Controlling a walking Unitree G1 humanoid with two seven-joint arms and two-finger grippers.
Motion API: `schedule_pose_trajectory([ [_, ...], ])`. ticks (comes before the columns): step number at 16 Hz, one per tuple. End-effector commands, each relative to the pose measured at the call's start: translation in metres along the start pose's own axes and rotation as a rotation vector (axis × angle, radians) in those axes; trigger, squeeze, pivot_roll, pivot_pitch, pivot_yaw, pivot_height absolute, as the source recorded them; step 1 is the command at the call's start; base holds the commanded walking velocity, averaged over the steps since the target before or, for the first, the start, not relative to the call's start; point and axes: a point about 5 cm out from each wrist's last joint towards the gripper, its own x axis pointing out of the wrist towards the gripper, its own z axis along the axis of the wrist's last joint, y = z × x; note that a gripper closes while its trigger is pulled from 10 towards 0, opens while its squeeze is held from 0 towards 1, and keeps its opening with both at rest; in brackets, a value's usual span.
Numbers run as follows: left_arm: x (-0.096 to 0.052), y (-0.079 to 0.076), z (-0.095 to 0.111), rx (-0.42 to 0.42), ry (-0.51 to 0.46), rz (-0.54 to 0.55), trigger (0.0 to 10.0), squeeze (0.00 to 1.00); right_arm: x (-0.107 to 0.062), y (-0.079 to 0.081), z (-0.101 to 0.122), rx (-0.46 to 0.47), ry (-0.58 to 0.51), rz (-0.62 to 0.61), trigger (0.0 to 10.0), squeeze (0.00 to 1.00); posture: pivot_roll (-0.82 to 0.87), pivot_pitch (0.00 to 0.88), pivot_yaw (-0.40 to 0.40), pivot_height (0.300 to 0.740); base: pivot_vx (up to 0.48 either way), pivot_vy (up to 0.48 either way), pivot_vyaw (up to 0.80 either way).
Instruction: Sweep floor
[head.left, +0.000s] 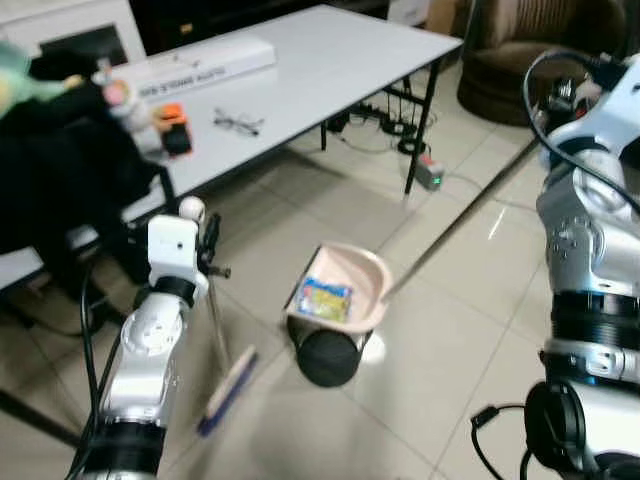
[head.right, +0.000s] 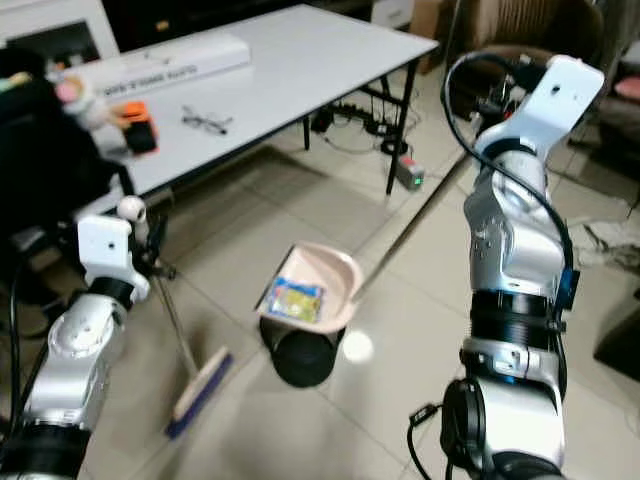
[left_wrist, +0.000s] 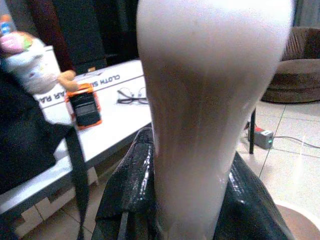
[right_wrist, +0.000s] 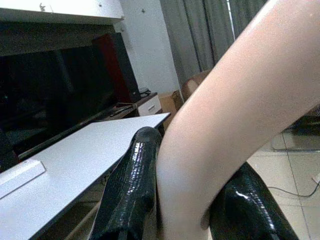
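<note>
A broom with a thin pale handle (head.left: 215, 310) and a blue-edged head (head.left: 229, 390) leans on the tiled floor at lower left. My left gripper (head.left: 207, 247) is shut on the handle's upper part; in the left wrist view the handle (left_wrist: 200, 100) runs between the black fingers (left_wrist: 127, 190). A pink dustpan (head.left: 358, 283) holds a yellow and blue wrapper (head.left: 324, 299). Its long handle (head.left: 455, 225) slants up to the right. My right gripper (head.right: 505, 90) is shut on that handle (right_wrist: 220, 125), seen between its fingers (right_wrist: 131, 185).
A black round object (head.left: 326, 357) sits under the dustpan's front. A white table (head.left: 330, 60) stands at the back with glasses (head.left: 238, 123), an orange device (head.left: 173, 128) and a long box. Cables and a power strip (head.left: 429, 173) lie under it. A brown armchair (head.left: 520, 50) stands far right.
</note>
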Motion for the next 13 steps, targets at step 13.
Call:
schedule_pose_trajectory([
  [13,0.0033,-0.0065,0.0079,-0.009,-0.038,-0.034,10.0,0.0,0.0,-0.0022,0.0142,0.014,-0.06,-0.016,10.0,0.0,-0.02,0.0,0.02,0.74,0.168,0.0,0.0],
])
